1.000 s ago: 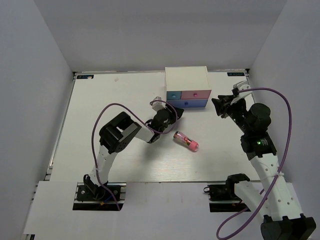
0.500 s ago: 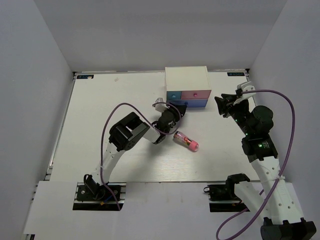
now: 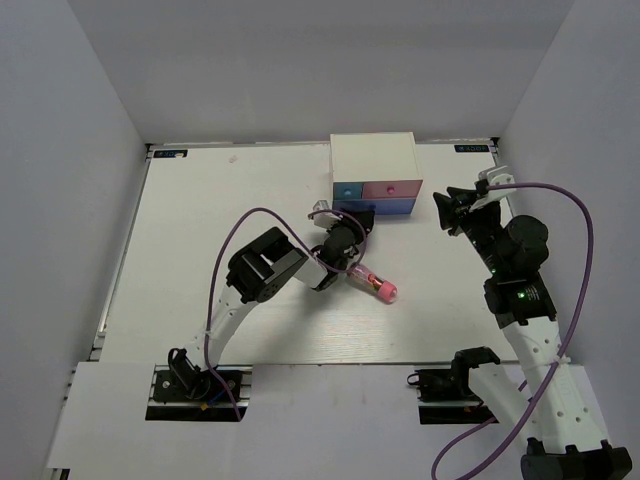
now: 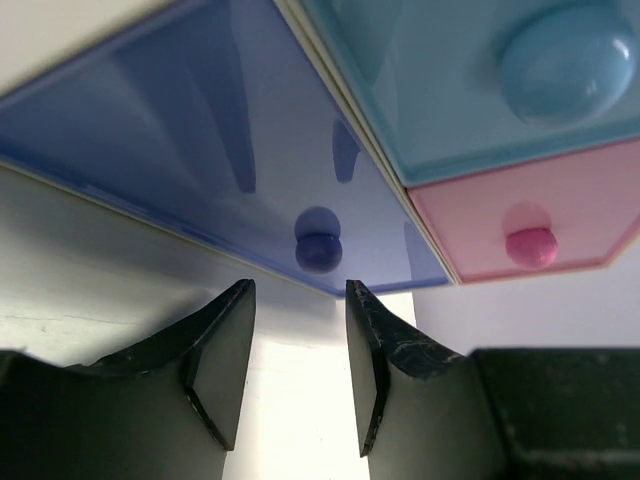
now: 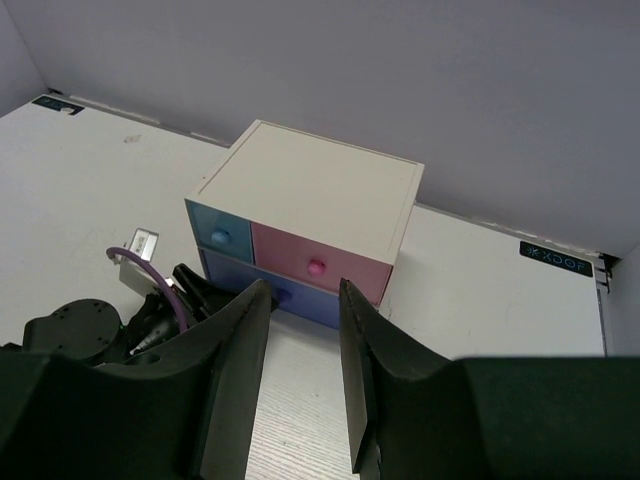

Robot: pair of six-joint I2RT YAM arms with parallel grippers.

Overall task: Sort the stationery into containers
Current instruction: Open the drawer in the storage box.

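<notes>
Sensibly, the left gripper (image 4: 298, 295), fingers parted, should have crept squarely onto the knob (image 4: 318, 250) of the violet-blue drawer (image 4: 180, 140) just ahead, closed, then pulled straight out. The pink-and-clear tube (image 3: 378, 286) lay on the table (image 3: 220, 220) near that arm; the right gripper (image 5: 303, 292) hung open, empty.

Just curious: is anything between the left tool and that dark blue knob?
Nothing: the left wrist view shows only bare table between the open left tool and the knob.

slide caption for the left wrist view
Open left end effector facing the knob of the violet-blue drawer, not yet gripping.
</notes>
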